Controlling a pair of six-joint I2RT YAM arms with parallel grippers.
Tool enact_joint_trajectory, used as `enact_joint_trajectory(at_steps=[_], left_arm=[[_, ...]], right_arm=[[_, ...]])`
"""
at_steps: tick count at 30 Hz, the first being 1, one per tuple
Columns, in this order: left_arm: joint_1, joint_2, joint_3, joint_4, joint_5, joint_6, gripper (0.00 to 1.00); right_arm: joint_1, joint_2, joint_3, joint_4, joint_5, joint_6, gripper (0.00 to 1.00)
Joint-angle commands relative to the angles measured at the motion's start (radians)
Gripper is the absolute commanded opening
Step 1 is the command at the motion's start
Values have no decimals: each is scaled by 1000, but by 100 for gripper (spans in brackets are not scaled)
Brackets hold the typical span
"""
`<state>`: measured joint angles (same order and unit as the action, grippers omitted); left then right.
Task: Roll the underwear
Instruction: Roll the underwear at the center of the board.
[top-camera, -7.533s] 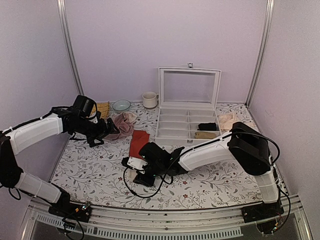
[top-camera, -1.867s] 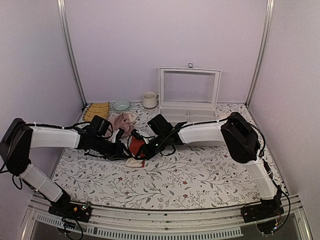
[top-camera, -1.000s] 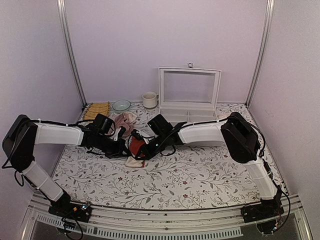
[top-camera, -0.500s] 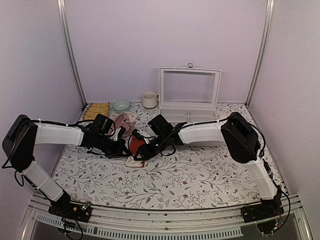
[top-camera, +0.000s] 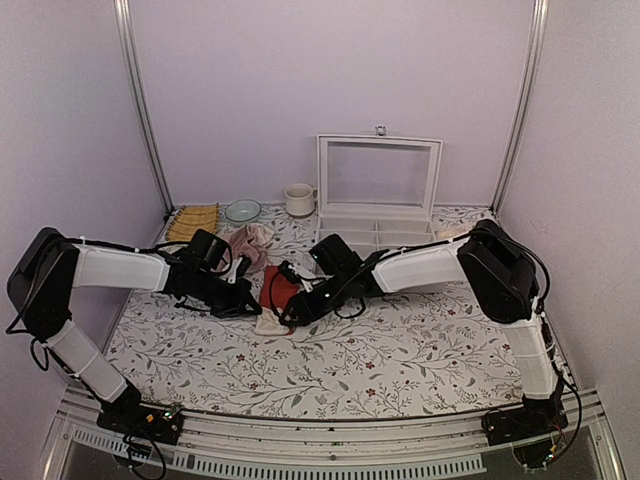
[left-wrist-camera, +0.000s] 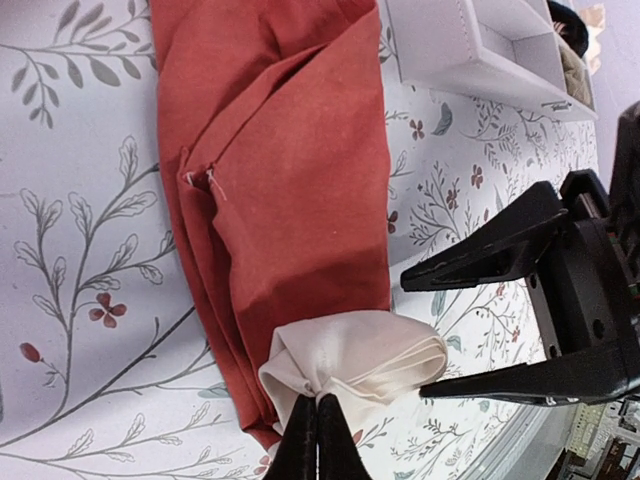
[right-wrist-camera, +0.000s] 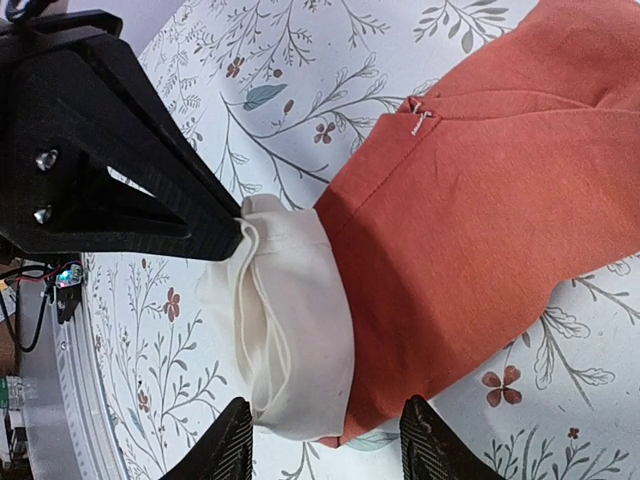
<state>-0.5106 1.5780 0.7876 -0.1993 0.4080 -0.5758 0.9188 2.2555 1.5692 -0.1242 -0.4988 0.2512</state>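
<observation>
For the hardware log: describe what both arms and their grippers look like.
Both the left arm and the right arm have smooth white shells on the long links, with bulky black housings at the joints. Thin black cables run loosely alongside. The left gripper and right gripper are matte black, with flat, tapering fingers. Two screw heads show on the left one.

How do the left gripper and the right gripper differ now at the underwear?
The left gripper is shut; the right gripper is open. The left gripper pinches the underwear by its cream waistband; the right gripper holds nothing, its jaws either side of the roll. Both face that end.
</observation>
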Motion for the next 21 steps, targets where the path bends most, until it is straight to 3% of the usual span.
enact_joint_trajectory(at_steps=[1, 9, 18, 21], left_arm=[[-16, 9, -4, 12, -6, -4, 0], [-16, 25, 13, 13, -8, -4, 2], [-16, 3, 51, -19, -21, -4, 34], [-15, -10, 67, -36, -28, -4, 37]], right_arm=[[-7, -218, -23, 35, 11, 13, 50], [6, -251, -55, 50, 15, 5, 51], [32, -255, -67, 28, 7, -27, 43], [38, -254, -72, 31, 0, -33, 41]])
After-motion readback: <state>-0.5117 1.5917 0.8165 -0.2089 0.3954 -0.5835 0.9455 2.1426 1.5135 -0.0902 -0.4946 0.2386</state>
